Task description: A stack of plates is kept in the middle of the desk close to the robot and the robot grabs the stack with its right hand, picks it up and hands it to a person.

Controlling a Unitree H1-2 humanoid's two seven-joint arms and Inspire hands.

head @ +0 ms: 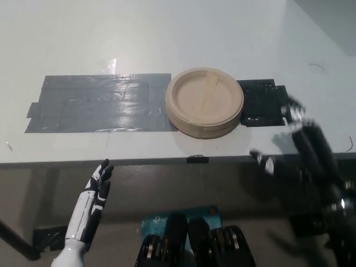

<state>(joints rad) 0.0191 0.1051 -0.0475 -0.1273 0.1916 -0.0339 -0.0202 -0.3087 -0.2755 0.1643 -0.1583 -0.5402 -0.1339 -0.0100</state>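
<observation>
A stack of tan round plates (204, 109) sits on the white desk near its front edge, in the middle. My black right hand (300, 139) hovers at the desk's front right, to the right of the stack and a little nearer me, fingers spread and open, touching nothing. My white left hand (95, 192) rests below the desk edge at the lower left, fingers straight and apart, empty.
A wide patch of grey tape (97, 103) covers the desk left of the plates. A dark black patch (261, 102) lies just right of the stack. The desk's front edge (139, 162) runs across the picture below the plates.
</observation>
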